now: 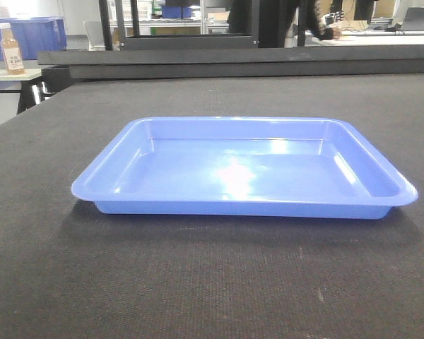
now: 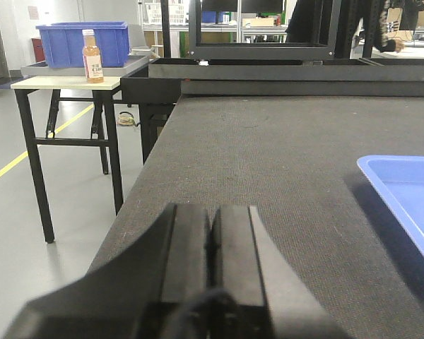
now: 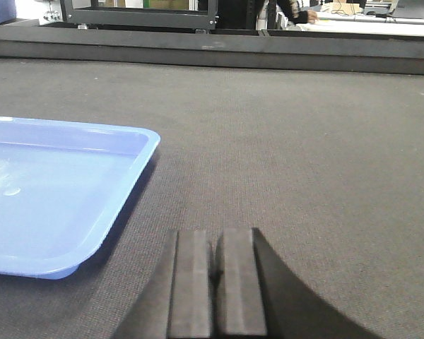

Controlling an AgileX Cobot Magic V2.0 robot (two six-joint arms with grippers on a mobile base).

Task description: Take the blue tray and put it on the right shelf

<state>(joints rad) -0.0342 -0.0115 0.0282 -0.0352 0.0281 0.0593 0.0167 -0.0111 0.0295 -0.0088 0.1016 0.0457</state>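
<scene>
The blue tray [image 1: 244,169] lies empty and flat on the dark table mat [image 1: 212,282], in the middle of the front view. Its left corner [image 2: 403,194] shows at the right edge of the left wrist view, and its right end [image 3: 56,205] fills the left of the right wrist view. My left gripper [image 2: 212,212] is shut with nothing in it, low over the mat to the left of the tray. On the tray's right side my right gripper [image 3: 215,236] is also shut and empty. Neither touches the tray. The right shelf is out of view.
A raised black rail [image 1: 233,63] runs along the table's far edge. Off the table's left edge stands a small side table [image 2: 63,83] with a drink bottle [image 2: 92,56] and a deep blue bin [image 2: 85,42]. A person [image 3: 290,10] is behind the rail.
</scene>
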